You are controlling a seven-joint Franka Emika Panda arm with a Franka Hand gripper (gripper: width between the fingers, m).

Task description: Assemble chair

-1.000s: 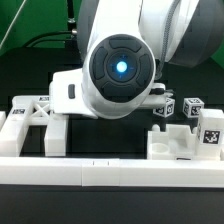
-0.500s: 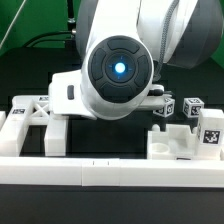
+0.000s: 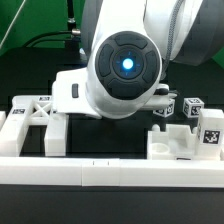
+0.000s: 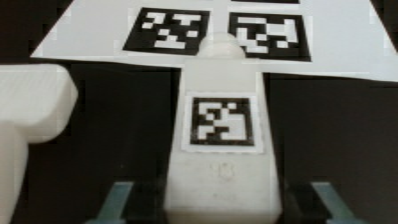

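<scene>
This is a robotics lab bench. A white robot arm [image 3: 125, 65] stands over a black table [image 3: 105, 140]. Beside the arm lie white plastic parts [image 3: 35, 112] carrying printed square tags; behind it is a green backdrop [image 3: 40, 18], and near it lies the marker board [image 4: 107, 40].

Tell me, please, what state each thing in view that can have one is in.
gripper: closed on the tagged part, gripping.
tagged part: lying flat, tag up, held.
X-braced panel: resting at the exterior view's left, untouched.
small tagged parts: resting at the exterior view's right, untouched.
marker board: lying flat, tags up.
</scene>
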